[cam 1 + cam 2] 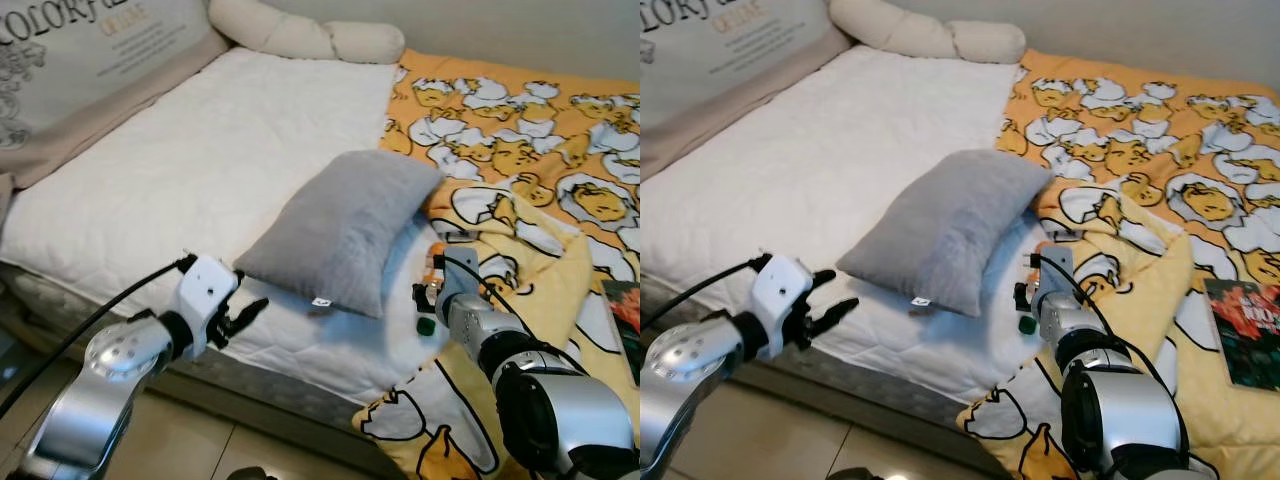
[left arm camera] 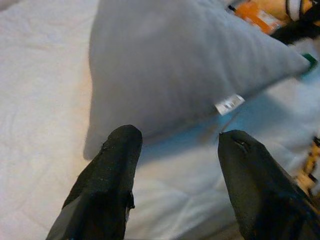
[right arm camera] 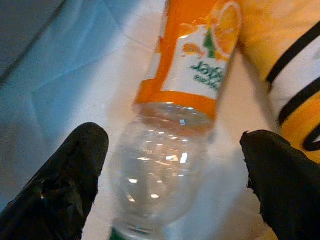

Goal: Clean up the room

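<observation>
A grey pillow (image 1: 340,225) lies across the white mattress (image 1: 180,170), one end resting on the yellow duck-print blanket (image 1: 530,150). My left gripper (image 1: 238,312) hovers open just in front of the pillow's near corner (image 2: 150,120), close to its white tag, with nothing between the fingers. Beside the blanket's edge lies an empty clear bottle (image 3: 172,130) with an orange label and a green cap (image 1: 425,325). My right gripper (image 3: 172,150) is open, its fingers on either side of the bottle's clear shoulder without closing on it.
A cream bolster (image 1: 310,35) lies at the head of the bed, and a large printed cushion (image 1: 80,60) leans at the far left. A dark book (image 1: 1243,332) rests on the blanket at the right. The bed's front edge drops to tiled floor (image 1: 200,450).
</observation>
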You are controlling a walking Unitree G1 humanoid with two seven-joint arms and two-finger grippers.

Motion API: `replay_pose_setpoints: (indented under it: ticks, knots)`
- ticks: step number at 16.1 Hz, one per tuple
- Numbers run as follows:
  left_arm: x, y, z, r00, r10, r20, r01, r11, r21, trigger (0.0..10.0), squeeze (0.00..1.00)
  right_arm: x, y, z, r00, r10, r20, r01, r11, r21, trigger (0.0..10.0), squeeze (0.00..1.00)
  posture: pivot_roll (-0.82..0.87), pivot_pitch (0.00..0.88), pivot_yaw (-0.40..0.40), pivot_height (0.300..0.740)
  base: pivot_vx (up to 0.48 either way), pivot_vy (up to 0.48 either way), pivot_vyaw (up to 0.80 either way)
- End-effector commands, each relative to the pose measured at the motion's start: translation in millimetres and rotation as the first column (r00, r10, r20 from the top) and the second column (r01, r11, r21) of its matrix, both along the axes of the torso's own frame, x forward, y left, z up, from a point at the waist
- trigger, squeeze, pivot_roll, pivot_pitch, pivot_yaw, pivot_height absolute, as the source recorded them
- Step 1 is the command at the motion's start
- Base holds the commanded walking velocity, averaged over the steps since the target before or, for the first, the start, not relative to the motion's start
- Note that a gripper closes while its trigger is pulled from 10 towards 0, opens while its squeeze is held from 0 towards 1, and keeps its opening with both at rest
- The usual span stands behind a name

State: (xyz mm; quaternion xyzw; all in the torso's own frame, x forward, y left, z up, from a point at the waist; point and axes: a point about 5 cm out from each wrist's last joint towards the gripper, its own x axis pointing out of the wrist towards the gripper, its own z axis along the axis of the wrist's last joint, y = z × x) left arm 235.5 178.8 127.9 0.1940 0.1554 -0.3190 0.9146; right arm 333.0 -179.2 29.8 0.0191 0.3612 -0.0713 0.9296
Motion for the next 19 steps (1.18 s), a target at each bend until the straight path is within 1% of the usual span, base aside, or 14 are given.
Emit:
replay_pose_setpoints:
  ticks: [1, 2, 4, 5, 6, 7, 8, 9, 11, 12, 16, 18, 19]
  knots:
    - [-3.0, 1.3, 4.8, 1.0, -0.008, -0.003, 0.008, 1.0, 0.002, 10.0, 0.0, -0.9, -1.8, -0.9, 1.0, -0.026, 0.008, 0.026, 0.999, 0.021, 10.0, 0.0, 0.25, 0.0, 0.002, 0.74, 0.0, 0.0, 0.0]
    - [-7.6, 2.6, 6.6, 1.0, -0.01, -0.015, 0.01, 1.0, 0.005, 10.0, 0.0, -1.7, -0.1, -2.3, 1.0, -0.024, 0.011, 0.024, 0.999, 0.038, 10.0, 0.0, 0.26, 0.0, 0.003, 0.74, 0.0, 0.0, 0.0]
    - [-13.8, 3.8, 9.9, 0.999, -0.015, -0.028, 0.016, 1.0, 0.012, 10.0, 0.0, -4.7, -1.1, -5.8, 1.0, -0.008, -0.003, 0.008, 1.0, 0.007, 10.0, 0.0, 0.28, 0.0, 0.003, 0.74, 0.0, 0.0, 0.0]
    - [-16.6, 4.3, 12.5, 0.999, -0.015, -0.033, 0.015, 1.0, 0.016, 10.0, 0.0, -7.0, -3.1, -8.1, 1.0, -0.008, -0.013, 0.008, 1.0, -0.009, 8.8, 0.0, 0.28, 0.0, 0.0, 0.74, 0.0, 0.0, 0.0]
    - [-18.7, 3.6, 14.2, 0.999, -0.016, -0.046, 0.017, 1.0, 0.015, 10.0, 0.0, -11.5, -8.0, -12.3, 0.997, -0.069, -0.034, 0.069, 0.998, 0.008, 5.1, 0.0, 0.28, 0.002, 0.004, 0.74, 0.0, 0.0, 0.0]
    - [-20.5, 2.7, 13.8, 0.998, -0.024, -0.057, 0.025, 1.0, 0.019, 10.0, 0.0, -14.7, -9.2, -15.5, 0.994, -0.095, -0.051, 0.096, 0.995, 0.023, 4.6, 0.0, 0.28, 0.005, 0.008, 0.74, 0.0, 0.0, 0.0]
    - [-21.2, 2.4, 14.3, 0.998, -0.026, -0.058, 0.027, 0.999, 0.019, 10.0, 0.0, -15.2, -8.9, -16.2, 0.994, -0.093, -0.053, 0.094, 0.995, 0.024, 4.2, 0.0, 0.28, 0.012, 0.012, 0.74, 0.0, 0.0, 0.0]
    - [-22.5, 1.9, 15.7, 0.998, -0.029, -0.062, 0.03, 0.999, 0.018, 10.0, 0.0, -17.0, -8.1, -18.3, 0.994, -0.095, -0.06, 0.097, 0.995, 0.033, 3.2, 0.0, 0.29, 0.02, 0.015, 0.74, 0.0, 0.0, 0.0]
    - [-25.6, 2.7, 17.4, 0.997, -0.033, -0.077, 0.035, 0.999, 0.026, 10.0, 0.0, -20.3, -9.2, -21.6, 0.99, -0.124, -0.072, 0.127, 0.991, 0.049, 2.6, 0.0, 0.3, 0.042, 0.021, 0.74, 0.0, 0.0, 0.0]
    - [-28.1, 4.7, 16.5, 0.995, -0.033, -0.089, 0.036, 0.999, 0.039, 10.0, 0.0, -23.1, -12.6, -23.9, 0.986, -0.149, -0.078, 0.153, 0.987, 0.053, 0.0, 0.0, 0.3, 0.048, 0.023, 0.74, 0.0, 0.0, 0.0]
    - [-28.3, 4.8, 19.2, 0.996, -0.026, -0.09, 0.029, 0.999, 0.031, 10.0, 0.0, -26.9, -17.2, -27.0, 0.983, -0.164, -0.085, 0.169, 0.984, 0.06, 0.0, 0.0, 0.3, 0.05, 0.025, 0.74, 0.0, 0.0, 0.0]
    - [-27.9, 4.8, 18.1, 0.995, -0.025, -0.094, 0.027, 0.999, 0.028, 10.0, 0.0, -25.5, -18.4, -25.4, 0.982, -0.174, -0.073, 0.18, 0.981, 0.073, 0.0, 0.0, 0.29, 0.035, 0.024, 0.74, 0.0, 0.0, 0.0]
    - [-27.7, 4.6, 16.8, 0.995, -0.021, -0.094, 0.023, 0.999, 0.022, 10.0, 0.0, -24.2, -17.6, -24.3, 0.985, -0.161, -0.061, 0.165, 0.984, 0.071, 0.0, 0.0, 0.28, 0.018, 0.02, 0.74, 0.0, 0.0, 0.0]
